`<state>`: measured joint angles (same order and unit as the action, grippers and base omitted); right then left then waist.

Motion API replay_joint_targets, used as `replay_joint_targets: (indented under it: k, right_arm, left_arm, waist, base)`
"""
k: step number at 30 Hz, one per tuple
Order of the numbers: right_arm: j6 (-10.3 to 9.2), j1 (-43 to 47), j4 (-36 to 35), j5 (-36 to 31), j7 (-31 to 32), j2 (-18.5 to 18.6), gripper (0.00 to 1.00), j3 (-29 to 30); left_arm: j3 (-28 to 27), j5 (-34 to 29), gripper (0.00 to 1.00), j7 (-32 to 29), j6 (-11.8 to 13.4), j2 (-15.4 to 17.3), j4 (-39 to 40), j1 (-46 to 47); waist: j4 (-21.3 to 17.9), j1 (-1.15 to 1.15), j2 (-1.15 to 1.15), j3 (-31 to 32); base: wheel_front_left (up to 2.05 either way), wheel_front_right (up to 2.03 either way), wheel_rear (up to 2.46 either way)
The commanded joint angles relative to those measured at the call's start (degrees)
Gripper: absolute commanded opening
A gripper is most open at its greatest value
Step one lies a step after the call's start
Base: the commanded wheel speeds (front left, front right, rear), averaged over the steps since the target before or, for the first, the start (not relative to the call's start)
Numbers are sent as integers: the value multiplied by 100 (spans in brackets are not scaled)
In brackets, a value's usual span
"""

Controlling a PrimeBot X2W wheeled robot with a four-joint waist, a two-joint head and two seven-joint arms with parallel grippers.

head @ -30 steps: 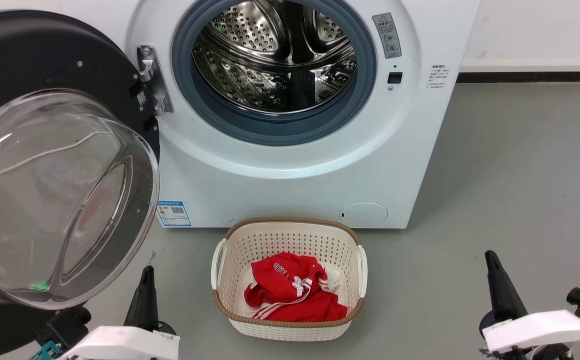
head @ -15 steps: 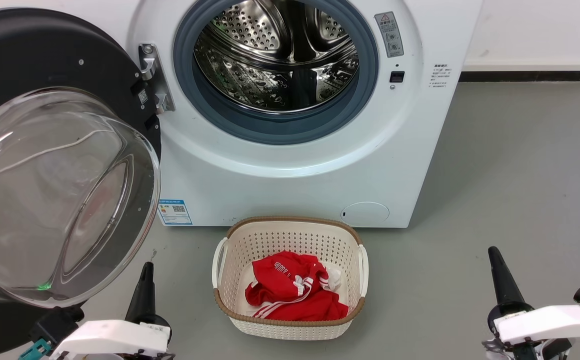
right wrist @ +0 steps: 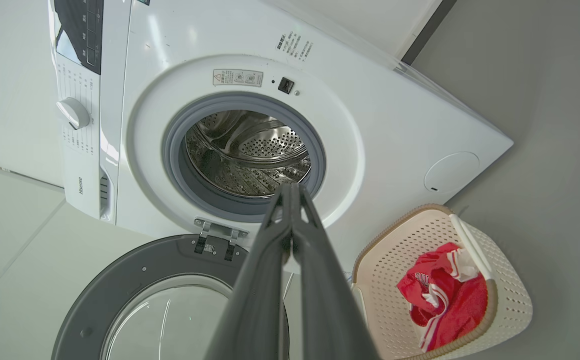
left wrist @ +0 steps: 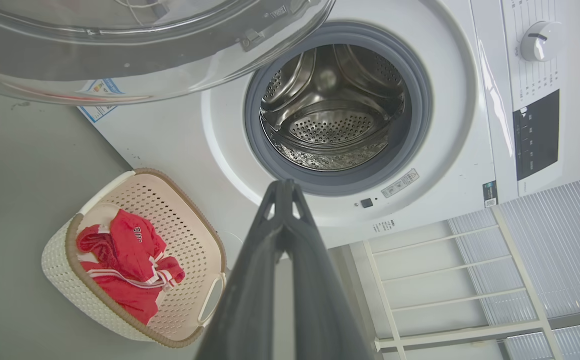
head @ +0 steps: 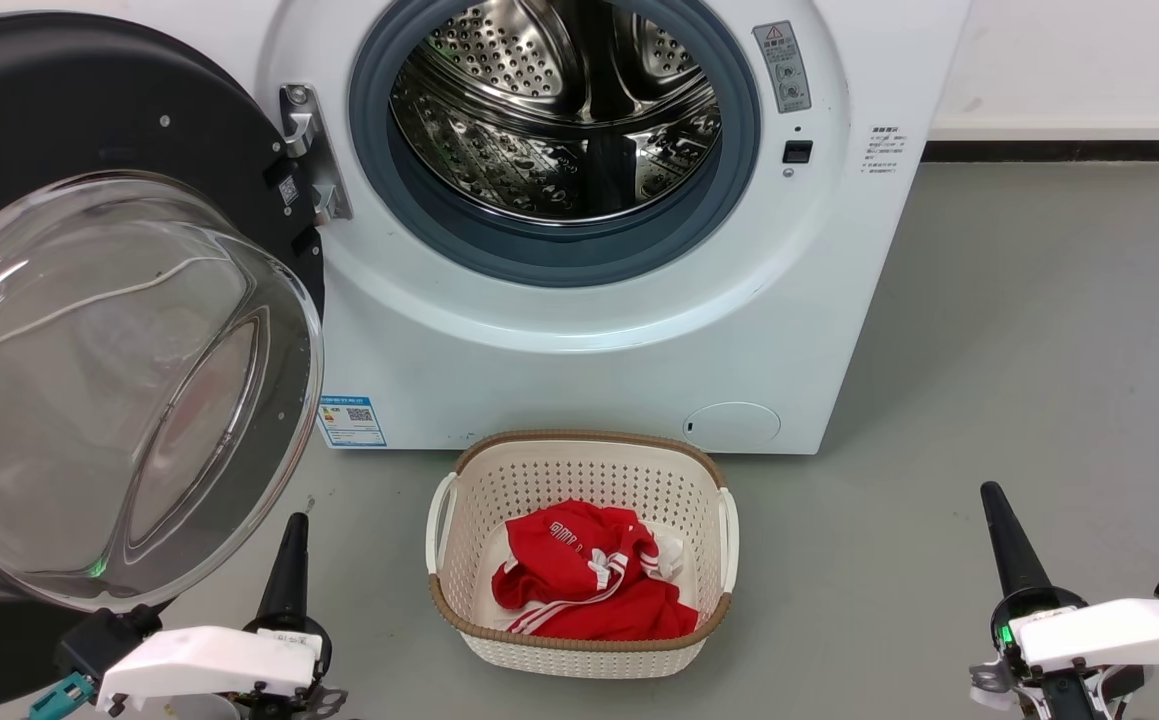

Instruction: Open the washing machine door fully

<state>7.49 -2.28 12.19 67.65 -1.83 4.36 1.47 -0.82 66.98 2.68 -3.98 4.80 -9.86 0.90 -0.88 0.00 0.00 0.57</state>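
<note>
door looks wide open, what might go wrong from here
1. The left claw, shut, sits close by the lower edge of the door. Lifting or swinging that arm might knock the door's glass bowl.
2. The basket stands on the floor just in front of the machine. Rolling forward might shove it.

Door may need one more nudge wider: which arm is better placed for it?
Left, probably. The left gripper, fingers shut, sits just below the washing machine door, which hangs open on the robot's left; the right gripper is far across, beyond the basket.
</note>
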Motion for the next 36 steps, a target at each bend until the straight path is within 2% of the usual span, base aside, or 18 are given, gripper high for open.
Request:
replay_joint_targets:
  k: [1,36]
  right_arm:
    - [1,-126,-19,164,41,34,0,27]
    - [1,-321,119,1890,492,3,0,233]
  left_arm:
    - [-34,163,0,-42,-42,33,8,150]
    - [-243,1975,0,-523,-266,2,-286,439]
  waist:
    - [3,0,0,-2]
    - [57,0,0,-49]
  base:
    - [0,0,0]
    - [0,0,0]
